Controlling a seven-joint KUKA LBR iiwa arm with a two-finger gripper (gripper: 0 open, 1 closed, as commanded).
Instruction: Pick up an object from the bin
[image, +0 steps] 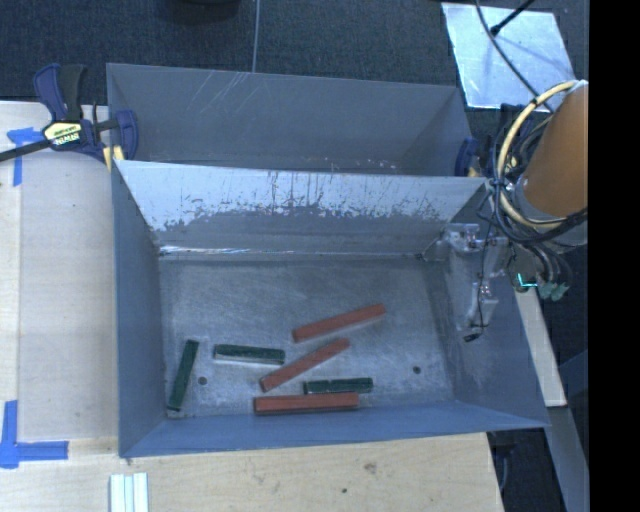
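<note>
- Presently the end effector hangs by the right wall of the bin, low against that sloped side and well apart from every loose thing. Whether it is open or shut cannot be told, and nothing is seen in its grip.
- No thing has been taken yet, so the pick looks to be at its start. The arm is seemingly kept to the side so that the floor is open to the camera.
- Six flat bars lie scattered on the floor, toward the bin's front edge.
- Nearest the end effector is a red-brown bar, slanted, with its far end toward the right wall. It has bare floor all round it, which makes it the likeliest thing to pick.
- A second red-brown bar lies slanted just in front of it, its lower end close to a third red-brown bar lying along the front edge.
- A short dark green bar sits between those two, just beside both, and would crowd a grasp there.
- Another dark green bar lies left of centre. A last dark green bar lies by the front-left corner along the left wall, which would likely hamper a grip.
</note>
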